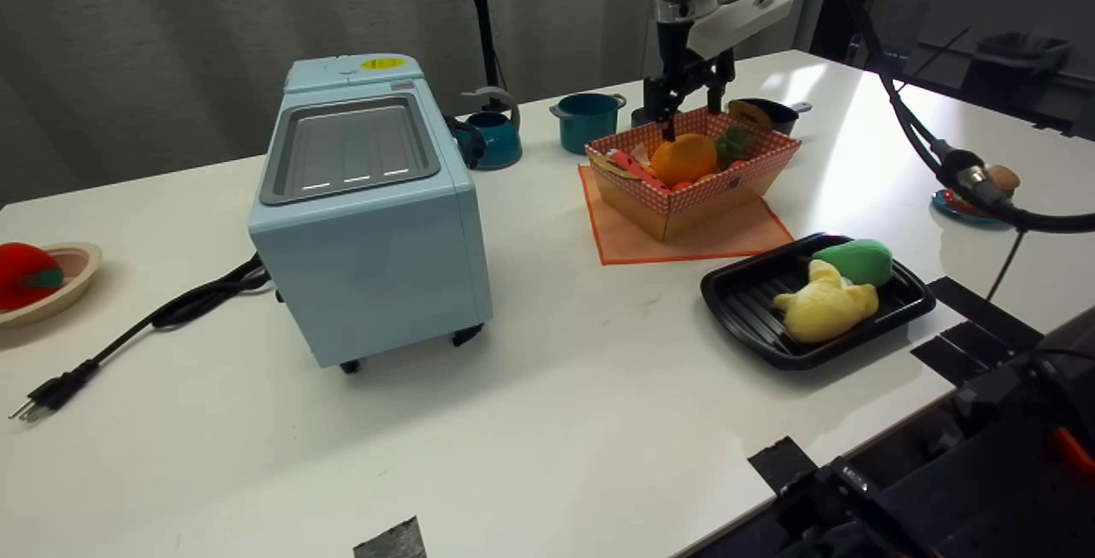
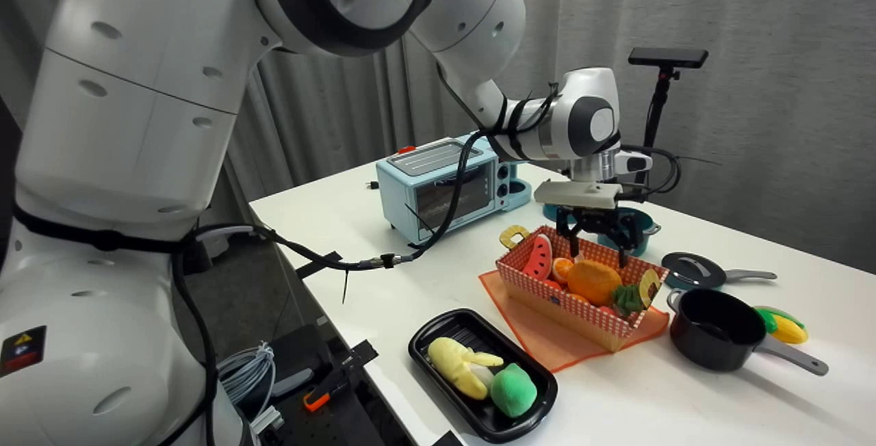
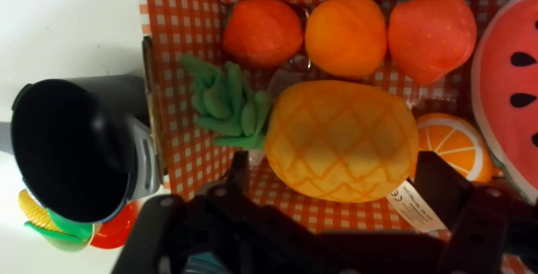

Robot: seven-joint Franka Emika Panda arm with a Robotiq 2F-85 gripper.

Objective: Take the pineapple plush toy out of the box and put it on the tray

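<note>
Orange pineapple plush (image 1: pixel 683 160) lay inside the box (image 1: pixel 633 203) in an exterior view, grn tuft (image 1: pixel 734 144) toward the R. Box = red/wht check on top, tan below, set on an orange cloth (image 1: pixel 629 243). Just above hung the gripper (image 1: pixel 691 117), fingers spread, pointing down. Blk tray (image 1: pixel 740 297) was near the box, apart from it & closer to cam, w/ a yellow plush (image 1: pixel 825 307) & a grn plush (image 1: pixel 858 262) side by side in it. Lt-blue appliance (image 1: pixel 376 284) stood well L of the box; teal pot (image 1: pixel 588 128) & teal kettle (image 1: pixel 498 145) stood farther back. Far L: red plush (image 1: pixel 24 274) in a cream bowl (image 1: pixel 67 294).

In an exterior view, the arm (image 2: pixel 137 104) took up the L side & top; its gripper hung over the box w/ a clear gap btwn the fingers. The pineapple plush lay in the box's mid, tuft nr the R end, watermelon slice (image 2: pixel 539 258) at the L end. Blk pot (image 2: pixel 715 356) stood just R of the cloth, corn (image 2: pixel 787 328) just past it. Tray & its two plushes showed at lower ctr, apart from the box.

Wrist view: pineapple plush filled the ctr, on its side, tuft toward the check wall on the L. Fingers stood wide apart, one nr the tuft, one by the opp. end; couldn't tell if either touched it. White tag (image 3: pixel 414 207) lay by its lower R edge. Orange slice (image 3: pixel 456 148) sat btwn the plush & the watermelon slice; a strawberry (image 3: pixel 432 36) & an orange (image 3: pixel 346 36) lay along the upper side.
</note>
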